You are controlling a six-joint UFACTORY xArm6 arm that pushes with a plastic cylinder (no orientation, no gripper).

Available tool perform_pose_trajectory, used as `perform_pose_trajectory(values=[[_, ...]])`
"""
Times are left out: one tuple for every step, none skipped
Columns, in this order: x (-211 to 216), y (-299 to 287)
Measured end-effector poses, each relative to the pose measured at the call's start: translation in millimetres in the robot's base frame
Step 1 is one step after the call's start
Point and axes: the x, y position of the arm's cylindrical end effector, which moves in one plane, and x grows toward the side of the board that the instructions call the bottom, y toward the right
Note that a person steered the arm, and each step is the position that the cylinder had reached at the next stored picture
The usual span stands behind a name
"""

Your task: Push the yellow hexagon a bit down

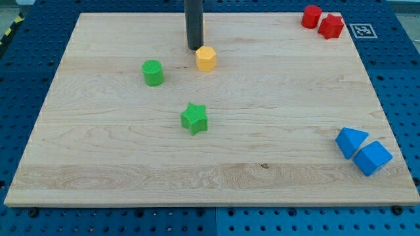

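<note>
Now: board [98,170] fills the view. Blue blocks [363,151] near right, red blocks [322,21] far right, green cylinder [153,72] left of centre, green star [194,118] central. Yellow hexagon [206,58] far centre. My tip [195,48] just beside its far-left, likely placed behind for a nearward shove. No claw; bare rod.

The worktop [275,98] is pale wood with a visible grain — smooth and matt. The tool [195,48] is a dark rod with a dull, slightly satin sheen. Just beside its end, the yellow hexagon [206,58] looks like matt plastic. The green cylinder [153,72] and the green star [194,118] below the tool show fine ribbed lines on their tops — a rough, printed-looking finish.
</note>
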Motion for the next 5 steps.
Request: perform_pose_trajectory(values=[[11,17],[27,30],[43,32],[53,34],[44,26]])
